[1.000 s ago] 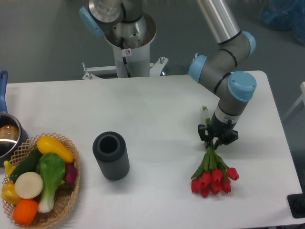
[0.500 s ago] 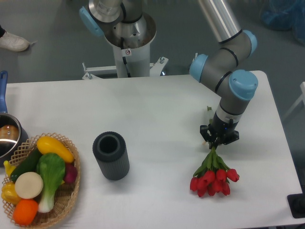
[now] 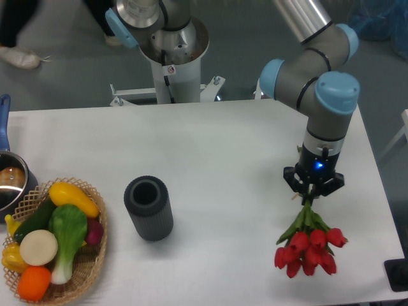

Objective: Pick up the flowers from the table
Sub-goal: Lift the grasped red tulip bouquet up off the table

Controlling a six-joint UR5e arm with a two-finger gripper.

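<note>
The flowers (image 3: 309,245) are a bunch of red tulips with green stems, hanging head-down from my gripper (image 3: 312,190) at the right side of the white table (image 3: 210,153). The gripper is shut on the stems, which run up between its black fingers. The upper ends of the stems are hidden behind the gripper. The red heads hang near the table's front right part; I cannot tell whether they touch the surface.
A dark grey ribbed cylinder vase (image 3: 148,208) stands upright at the table's middle. A wicker basket (image 3: 94,258) of colourful fruit and vegetables sits at the front left. A metal pot (image 3: 11,182) with a blue handle is at the left edge.
The gripper has moved to the right and a little toward the front with the flowers held in it. The tulip heads have shifted right and down in the picture.
</note>
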